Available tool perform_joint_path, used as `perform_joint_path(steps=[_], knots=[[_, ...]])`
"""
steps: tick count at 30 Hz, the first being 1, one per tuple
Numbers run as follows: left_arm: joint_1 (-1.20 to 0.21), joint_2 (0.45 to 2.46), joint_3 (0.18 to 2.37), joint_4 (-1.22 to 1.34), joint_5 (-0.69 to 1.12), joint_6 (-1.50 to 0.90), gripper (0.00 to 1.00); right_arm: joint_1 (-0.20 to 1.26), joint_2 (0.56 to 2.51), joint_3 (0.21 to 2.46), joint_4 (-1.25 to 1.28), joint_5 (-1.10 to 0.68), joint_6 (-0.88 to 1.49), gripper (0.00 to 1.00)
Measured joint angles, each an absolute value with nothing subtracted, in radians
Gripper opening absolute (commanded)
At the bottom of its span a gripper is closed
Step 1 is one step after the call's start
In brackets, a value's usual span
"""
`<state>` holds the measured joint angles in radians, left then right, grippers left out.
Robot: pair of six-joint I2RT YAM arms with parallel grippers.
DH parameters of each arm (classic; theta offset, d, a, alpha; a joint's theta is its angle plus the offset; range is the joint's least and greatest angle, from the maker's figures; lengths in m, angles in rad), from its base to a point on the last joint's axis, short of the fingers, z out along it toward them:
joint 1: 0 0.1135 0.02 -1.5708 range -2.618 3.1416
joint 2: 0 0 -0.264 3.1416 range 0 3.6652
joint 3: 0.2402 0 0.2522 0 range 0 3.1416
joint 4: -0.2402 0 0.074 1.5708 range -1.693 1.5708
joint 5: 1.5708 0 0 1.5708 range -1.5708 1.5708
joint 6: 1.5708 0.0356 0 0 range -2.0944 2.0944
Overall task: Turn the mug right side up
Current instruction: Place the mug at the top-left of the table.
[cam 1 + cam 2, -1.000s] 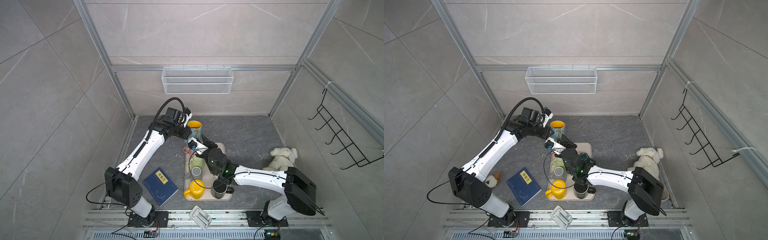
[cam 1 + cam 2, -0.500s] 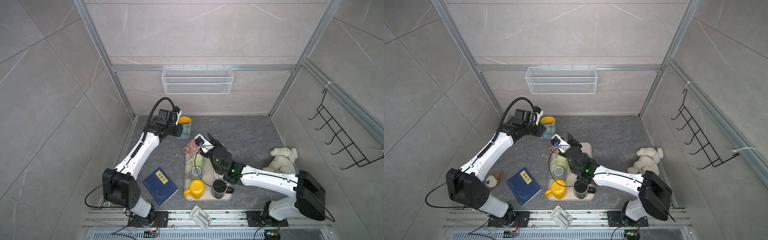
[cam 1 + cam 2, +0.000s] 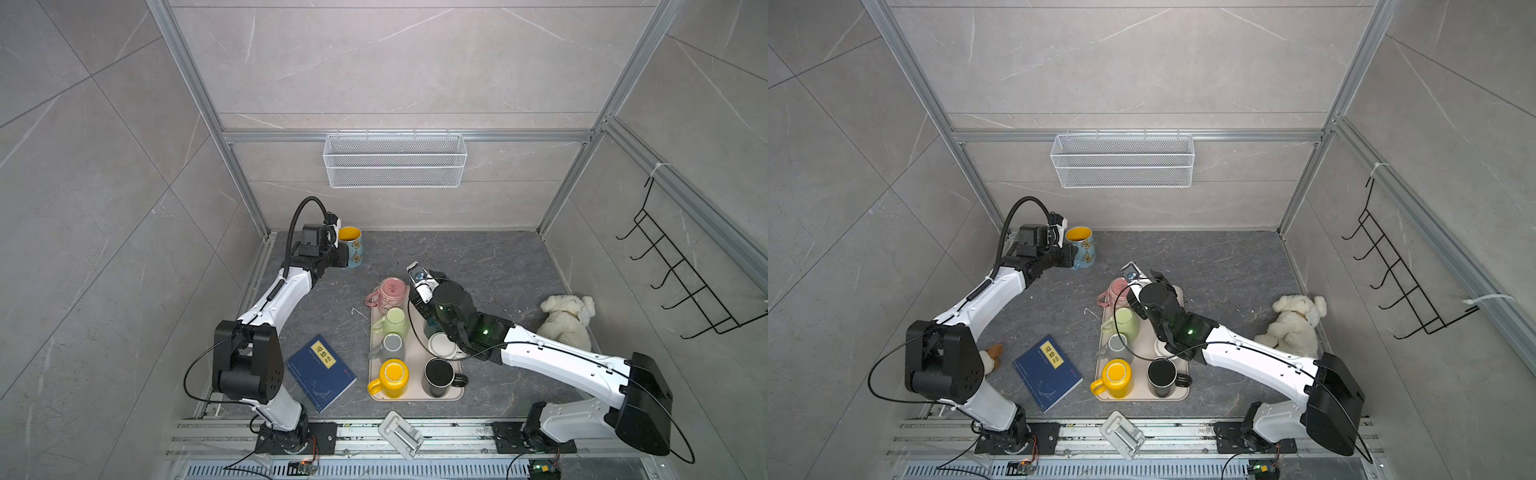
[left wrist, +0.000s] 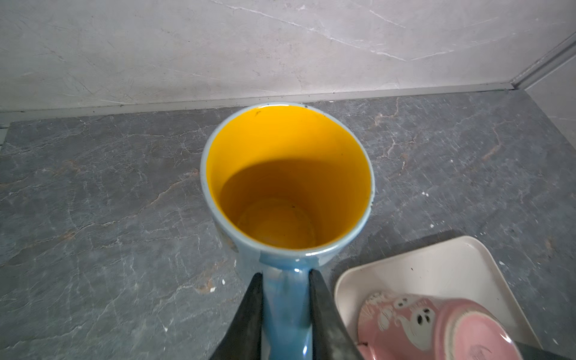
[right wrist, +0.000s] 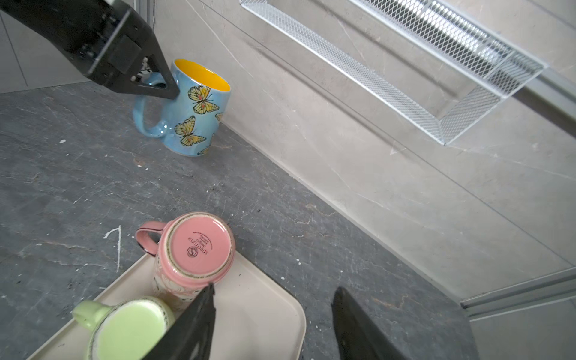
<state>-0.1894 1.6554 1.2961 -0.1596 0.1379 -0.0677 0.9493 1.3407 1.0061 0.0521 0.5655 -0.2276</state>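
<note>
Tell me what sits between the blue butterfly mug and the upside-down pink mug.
Nothing but bare grey tabletop with a few white flecks separates the butterfly mug from the pink mug; the right wrist view shows it plainly.

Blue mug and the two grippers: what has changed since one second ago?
The left gripper, shut on the handle, carried the blue mug away from the tray toward the far left corner, upright. The right gripper drew back from it and opened. The other mugs, book and plush dog stayed.
</note>
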Motion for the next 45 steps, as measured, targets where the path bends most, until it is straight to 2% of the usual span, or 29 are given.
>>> perform_joint_path(steps=[19, 45], knots=[[-0.176, 1.819, 1.216, 0.055, 0.135, -0.105, 0.0, 0.937, 1.28, 1.006, -0.069, 0.505, -0.073, 0.67], [-0.192, 1.848, 1.2, 0.077, 0.115, -0.09, 0.0, 0.937, 1.279, 1.0, -0.095, 0.473, -0.025, 0.7]])
